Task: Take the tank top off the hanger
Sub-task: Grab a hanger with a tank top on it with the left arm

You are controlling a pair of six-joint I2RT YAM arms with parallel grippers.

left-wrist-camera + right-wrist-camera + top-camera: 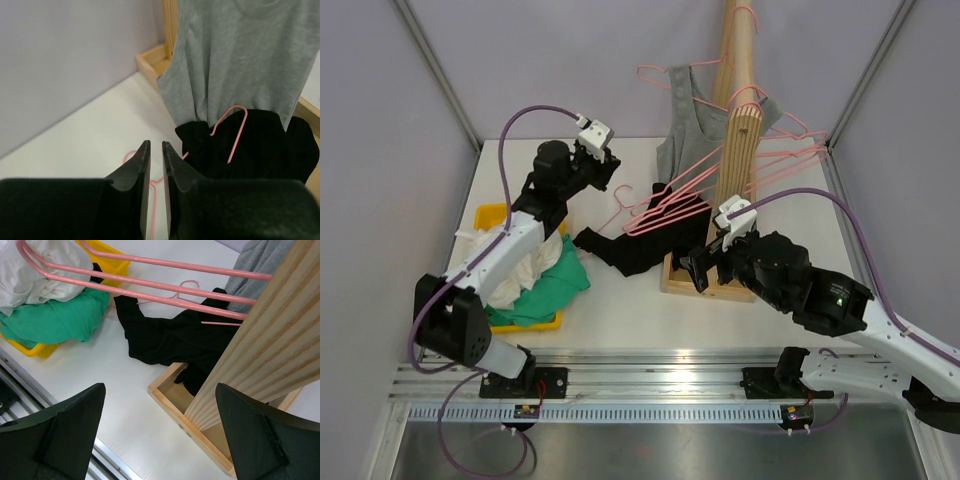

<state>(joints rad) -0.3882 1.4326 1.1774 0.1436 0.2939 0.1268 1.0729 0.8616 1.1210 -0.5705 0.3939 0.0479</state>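
Two grippers, both empty: my left gripper (155,146) shows only a sliver between its jaws; my right gripper (160,386) gapes wide beside the wooden rack (260,350); the grey tank top (235,60) hangs there on a pink hanger (653,69), above a black garment (260,150).

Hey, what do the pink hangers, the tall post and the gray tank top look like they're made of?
Hangers: probably coated wire or plastic; thin, smooth, glossy pink rods.
Post: light unfinished wood, likely plywood; grain lines and layered edge show.
Tank top: soft matte gray knit, likely cotton; it hangs in loose folds.
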